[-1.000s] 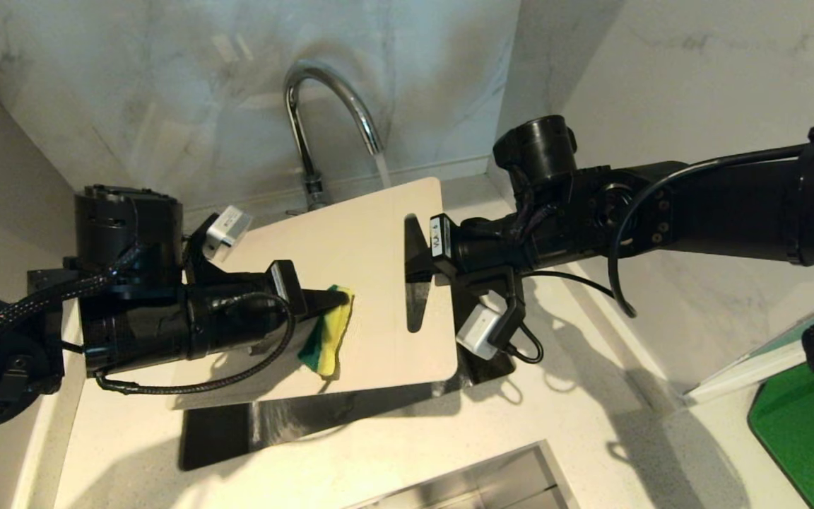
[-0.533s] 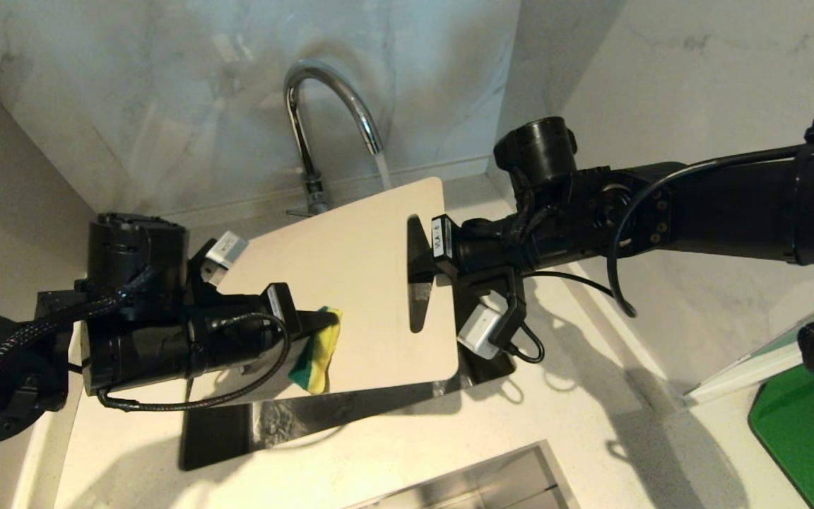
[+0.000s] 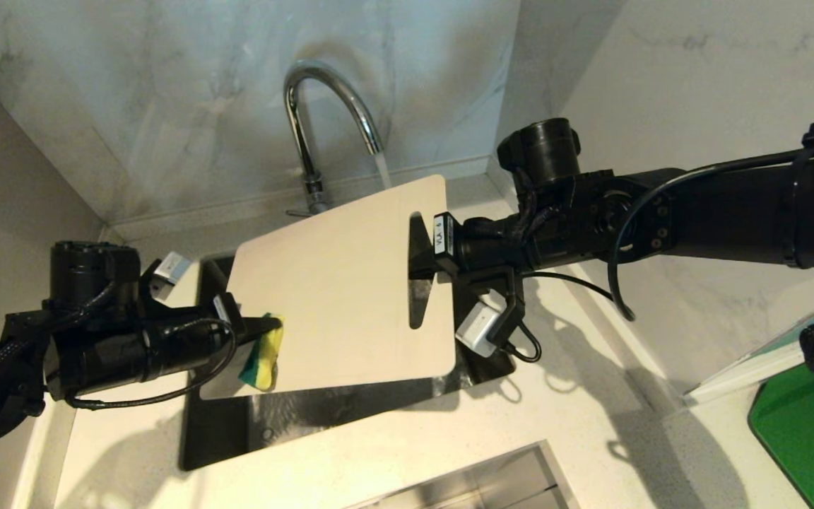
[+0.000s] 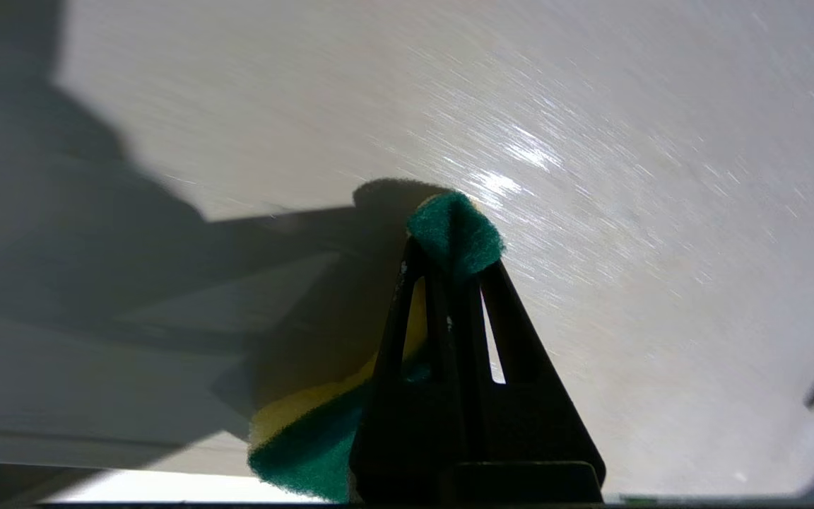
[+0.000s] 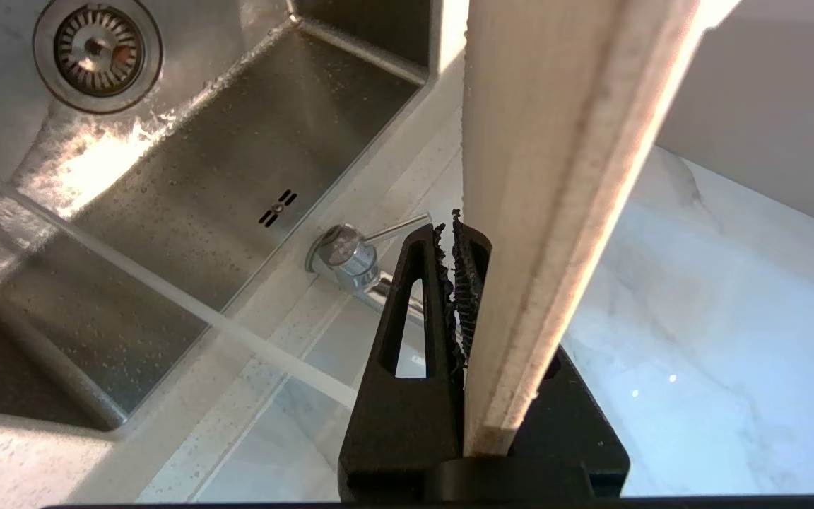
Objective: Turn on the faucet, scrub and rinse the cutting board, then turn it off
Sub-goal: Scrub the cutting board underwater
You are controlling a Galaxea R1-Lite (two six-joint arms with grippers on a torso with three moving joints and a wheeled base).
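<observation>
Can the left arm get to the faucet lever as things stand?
Probably not: the left gripper is shut on the sponge, and the cutting board held by the right gripper lies between it and the faucet.

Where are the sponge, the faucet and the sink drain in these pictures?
sponge (image 3: 263, 357): head view, on its yellow side by the board's corner.
faucet (image 3: 322, 74): head view, on the top of its arched spout.
drain (image 5: 98, 49): right wrist view, on the strainer's middle.
</observation>
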